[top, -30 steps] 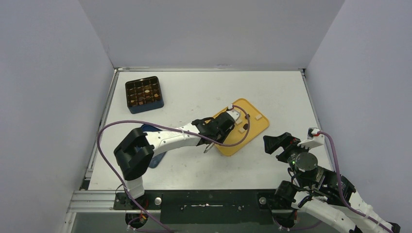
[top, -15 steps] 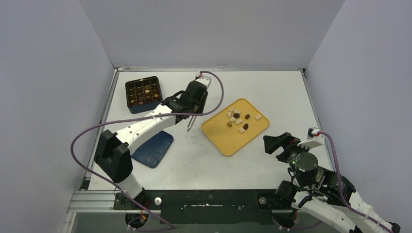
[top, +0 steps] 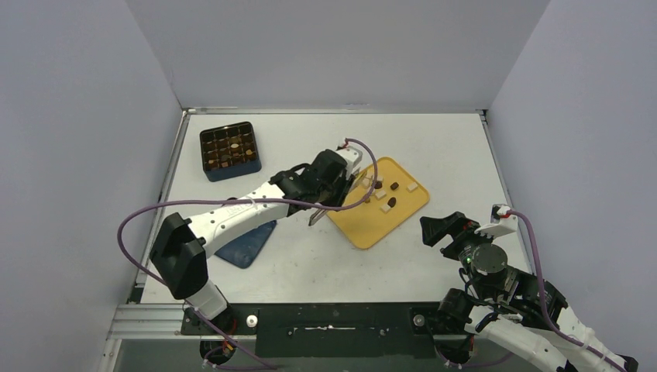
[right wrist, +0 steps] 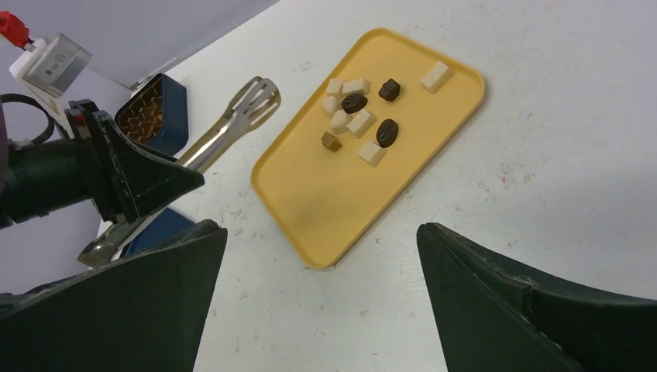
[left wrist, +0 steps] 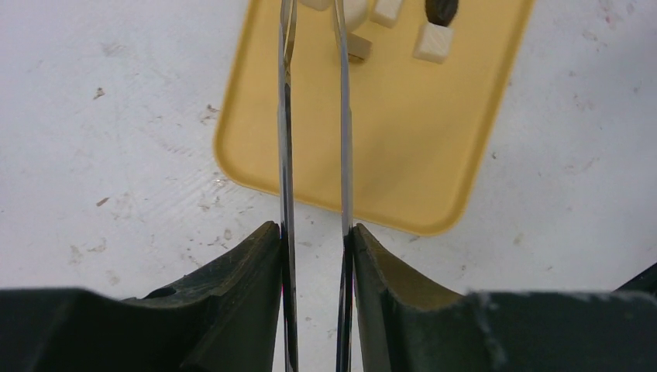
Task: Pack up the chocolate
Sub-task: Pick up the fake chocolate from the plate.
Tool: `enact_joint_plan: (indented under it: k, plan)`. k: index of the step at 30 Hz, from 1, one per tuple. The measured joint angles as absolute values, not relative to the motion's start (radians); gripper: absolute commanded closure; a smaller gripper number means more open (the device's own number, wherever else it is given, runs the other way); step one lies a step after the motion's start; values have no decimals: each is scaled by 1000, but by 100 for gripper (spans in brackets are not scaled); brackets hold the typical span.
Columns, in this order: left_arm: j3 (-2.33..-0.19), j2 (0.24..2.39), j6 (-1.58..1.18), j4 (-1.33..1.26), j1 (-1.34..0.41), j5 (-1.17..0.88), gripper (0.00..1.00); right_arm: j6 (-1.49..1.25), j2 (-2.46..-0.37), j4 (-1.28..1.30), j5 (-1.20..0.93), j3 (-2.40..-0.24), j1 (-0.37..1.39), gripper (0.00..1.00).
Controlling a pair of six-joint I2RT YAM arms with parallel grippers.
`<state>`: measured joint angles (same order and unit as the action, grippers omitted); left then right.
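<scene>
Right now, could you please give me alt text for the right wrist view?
A yellow tray on a white table holds small chocolate pieces, cream, mid-brown and dark, clustered at its far end. Beside it, the left gripper holds metal tongs.

**Robot manipulation laboratory, single test cell.** A white, scuffed tabletop (top: 310, 267) is enclosed on three sides by plain pale grey panels (top: 333, 54) that carry no furnishing or decoration. An aluminium profile rail (top: 155, 319) and a black mounting plate (top: 333, 333) run along the near edge. They carry two white-and-black robot arms, left (top: 232, 215) and right (top: 490, 263). Purple cables (top: 376, 170) loop loosely from the arms, and a green indicator light (top: 468, 253) glows on the right arm.
</scene>
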<state>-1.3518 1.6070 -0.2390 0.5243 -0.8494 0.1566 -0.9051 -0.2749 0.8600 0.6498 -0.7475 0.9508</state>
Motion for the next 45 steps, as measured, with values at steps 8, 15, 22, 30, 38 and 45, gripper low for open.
enact_joint_plan:
  k: [8,15,22,30,38,45]
  plan:
    - [-1359,1710,-197,528,-984,199,63,-905,-275,860,650,-748,951,0]
    - [-1359,1753,-194,527,-987,221,59,-905,-275,860,650,-748,951,0]
    - [-1359,1767,-178,504,-986,233,59,-905,-275,860,650,-748,951,0]
    - [-1359,1817,-170,489,-986,234,64,-905,-275,860,650,-748,951,0]
    - [-1359,1819,-167,490,-986,252,71,-905,-275,860,650,-748,951,0]
    - [-1359,1810,-174,509,-985,273,73,-905,-275,860,650,-748,951,0]
